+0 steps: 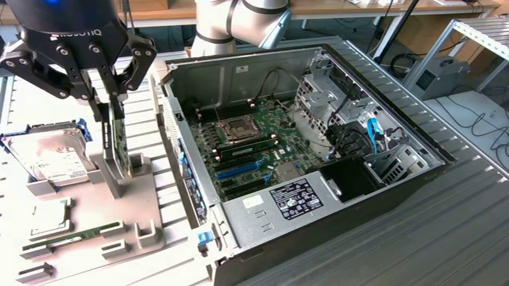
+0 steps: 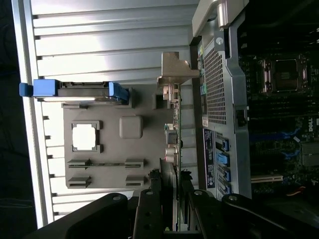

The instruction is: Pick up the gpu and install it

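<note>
gpu (image 1: pixel 116 143) stands upright on the grey holder (image 1: pixel 151 202), at its edge nearest the open computer case (image 1: pixel 263 208). It hangs straight below the gripper (image 1: pixel 112 98), whose half-closed fingers pinch its top.

Wrist view: bracket end up, the case wall (image 2: pixel 219 84) just beside it — free room lies upward.
</note>
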Action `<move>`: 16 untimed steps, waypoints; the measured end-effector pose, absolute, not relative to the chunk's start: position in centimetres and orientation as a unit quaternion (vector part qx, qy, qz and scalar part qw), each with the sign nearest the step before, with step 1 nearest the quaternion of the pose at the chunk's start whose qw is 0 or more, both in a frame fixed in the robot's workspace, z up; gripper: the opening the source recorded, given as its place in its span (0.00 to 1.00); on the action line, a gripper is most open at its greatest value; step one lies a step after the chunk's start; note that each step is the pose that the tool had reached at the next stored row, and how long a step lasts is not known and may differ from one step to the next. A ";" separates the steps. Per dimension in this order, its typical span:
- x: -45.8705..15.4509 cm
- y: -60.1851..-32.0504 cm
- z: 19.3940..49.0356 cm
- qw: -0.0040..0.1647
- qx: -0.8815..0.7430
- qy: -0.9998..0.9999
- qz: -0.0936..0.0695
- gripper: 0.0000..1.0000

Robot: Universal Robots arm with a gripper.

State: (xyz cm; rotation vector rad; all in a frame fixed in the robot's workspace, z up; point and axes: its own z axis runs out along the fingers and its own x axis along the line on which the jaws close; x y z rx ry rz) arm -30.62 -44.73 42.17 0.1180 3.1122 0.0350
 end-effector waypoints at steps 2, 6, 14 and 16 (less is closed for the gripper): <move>-30.6 -44.7 42.2 0.013 0.038 0.999 0.011 0.26; -30.6 -44.7 42.4 0.013 0.038 0.999 0.011 0.26; -30.6 -44.7 42.6 0.013 0.038 0.999 0.011 0.26; -30.6 -44.7 42.6 0.013 0.038 0.999 0.011 0.26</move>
